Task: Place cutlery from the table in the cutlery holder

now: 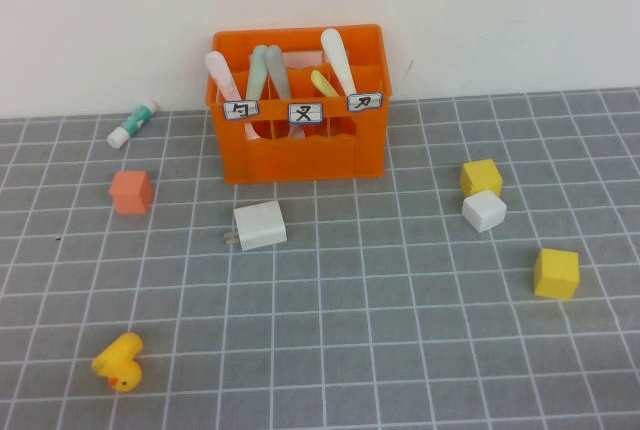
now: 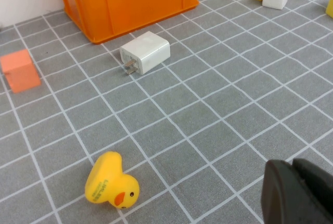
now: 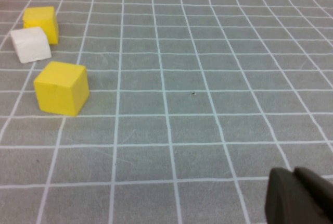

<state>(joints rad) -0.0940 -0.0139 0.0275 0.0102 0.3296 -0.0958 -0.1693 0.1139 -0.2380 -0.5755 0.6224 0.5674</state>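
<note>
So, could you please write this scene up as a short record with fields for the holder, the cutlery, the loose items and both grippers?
holder: orange cutlery holder at the back of the table, upright
cutlery: pink spoon, mint-green spoon, grey fork, yellow knife and cream-white knife all stand in the holder
cutlery left on table: none seen
loose items: charger, duck, glue stick, orange cube, two yellow cubes, white cube
left gripper: shut, empty, above the table by the duck
right gripper: shut, empty, above bare grid

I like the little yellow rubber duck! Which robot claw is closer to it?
The left claw. It hovers shut just beside the yellow rubber duck on the grey gridded table. The right claw, also shut, sits far across by a yellow cube.
</note>
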